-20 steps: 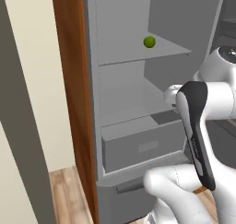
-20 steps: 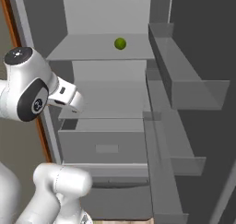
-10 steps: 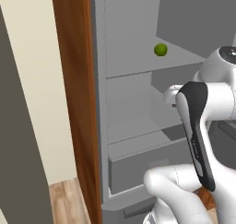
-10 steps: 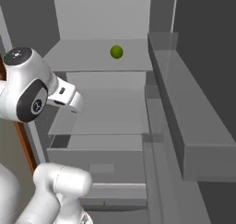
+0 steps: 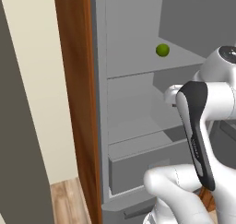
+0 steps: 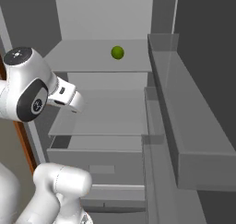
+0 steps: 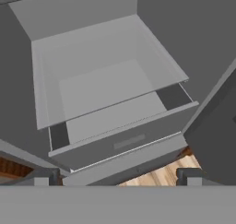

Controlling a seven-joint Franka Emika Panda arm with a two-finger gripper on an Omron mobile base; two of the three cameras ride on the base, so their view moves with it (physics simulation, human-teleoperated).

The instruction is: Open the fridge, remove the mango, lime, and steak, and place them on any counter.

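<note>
The fridge point(image 6: 193, 140) is open. The gripper point(image 7: 118, 176) is wide apart and holds nothing. Next it should reach up for the lime point(image 6: 117, 52).

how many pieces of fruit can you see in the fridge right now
1: the lime sits alone on the upper shelf of the open fridge. More could be hidden in the drawer.

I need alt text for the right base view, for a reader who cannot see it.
An open grey fridge with one small round green lime lying on an upper shelf. The white robot arm rises at the left, before a lower shelf and a drawer.
</note>
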